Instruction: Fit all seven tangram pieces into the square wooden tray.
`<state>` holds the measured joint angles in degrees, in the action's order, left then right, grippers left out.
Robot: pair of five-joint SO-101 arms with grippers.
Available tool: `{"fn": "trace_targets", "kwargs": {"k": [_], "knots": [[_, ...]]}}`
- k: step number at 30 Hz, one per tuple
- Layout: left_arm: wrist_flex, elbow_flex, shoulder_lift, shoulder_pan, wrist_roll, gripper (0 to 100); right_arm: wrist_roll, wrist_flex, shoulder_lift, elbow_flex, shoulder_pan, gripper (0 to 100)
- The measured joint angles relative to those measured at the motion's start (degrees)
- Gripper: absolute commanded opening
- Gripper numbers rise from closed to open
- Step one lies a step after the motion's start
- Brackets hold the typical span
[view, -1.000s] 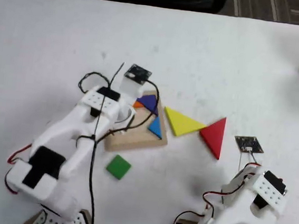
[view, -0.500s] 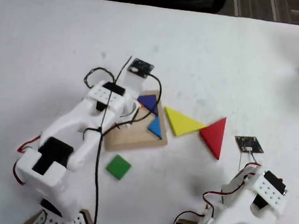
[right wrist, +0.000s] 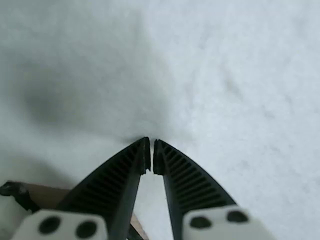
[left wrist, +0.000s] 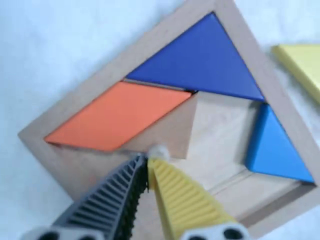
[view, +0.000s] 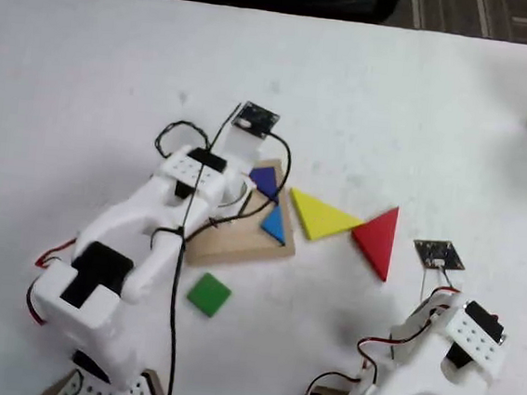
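Over the wooden tray (left wrist: 100, 86), my left gripper (left wrist: 147, 162) sits closed, tips near the seated orange parallelogram (left wrist: 117, 115); I reckon a careless sweep could unseat it. Right gripper (right wrist: 151, 142) closed above the table (right wrist: 225, 60).

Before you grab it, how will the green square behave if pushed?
The green square lies flat, so it should slide, not roll. It looks rigid and probably light; its low edges may be hard to pinch.
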<state>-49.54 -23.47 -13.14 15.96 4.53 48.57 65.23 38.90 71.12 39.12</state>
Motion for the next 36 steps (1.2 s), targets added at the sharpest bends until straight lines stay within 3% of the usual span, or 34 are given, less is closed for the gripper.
{"fn": "trace_targets", "kwargs": {"k": [7,15,21,24,30,34,36], "knots": [[0.1,0.0,0.0,0.0,0.0,2,0.0,0.0,0.0,0.0,0.0,1.6],[-5.9,0.0,1.8,0.0,-0.2,2,0.0,-0.9,0.0,0.7,0.0,1.6],[-7.2,-2.3,6.3,-5.9,-0.2,2,0.0,-1.1,0.0,1.5,-3.5,1.7],[-6.1,-5.3,9.8,-9.8,-0.1,2,0.0,-1.1,0.0,2.0,-8.3,1.7],[2.9,-10.8,14.0,-16.4,-0.2,3,-0.5,2.0,2.7,-0.2,-25.1,1.8],[7.6,-11.1,14.2,-22.1,-0.2,3,-6.3,8.4,9.2,-7.1,-36.4,3.0],[9.5,-11.1,14.2,-24.2,0.0,3,-10.3,11.5,12.3,-10.0,-43.5,8.4]]}}
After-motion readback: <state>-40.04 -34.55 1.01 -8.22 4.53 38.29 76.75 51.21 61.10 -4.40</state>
